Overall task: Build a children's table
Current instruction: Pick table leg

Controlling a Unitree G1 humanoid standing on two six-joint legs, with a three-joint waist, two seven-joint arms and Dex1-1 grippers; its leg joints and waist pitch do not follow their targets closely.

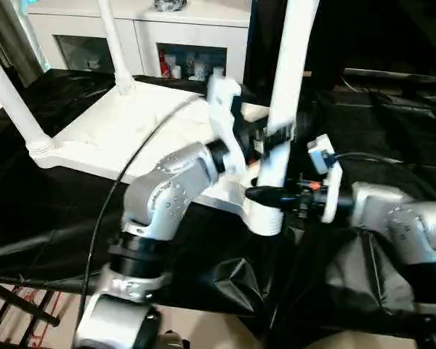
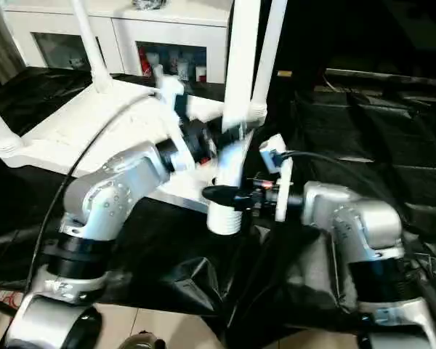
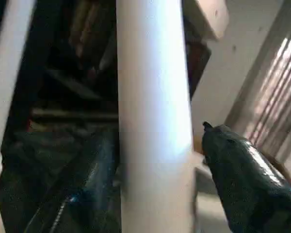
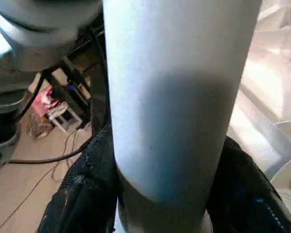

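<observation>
The white tabletop [image 1: 123, 131] lies upside down on the black-draped work table. Three white legs stand in its corner sockets: one at the left [image 1: 7, 102], one at the back [image 1: 112, 43], one at the back right [image 2: 269, 58]. A fourth leg [image 1: 291, 73] stands upright in the near corner socket [image 1: 265, 218]. Low on this leg, just above the socket, my right gripper [image 1: 265, 195] is shut on it, its fingers [image 4: 82, 194] pressed to both sides. Higher up, my left gripper [image 2: 229, 142] straddles the same leg [image 3: 155, 121], open, with one finger [image 3: 242, 184] standing slightly off it.
A white cabinet [image 1: 167, 29] with glass doors stands behind the work table. Crumpled black drape [image 1: 392, 131] covers the right side. A black cable [image 1: 109, 203] runs over my left forearm. The table's front edge and the floor [image 1: 22, 305] lie just below my arms.
</observation>
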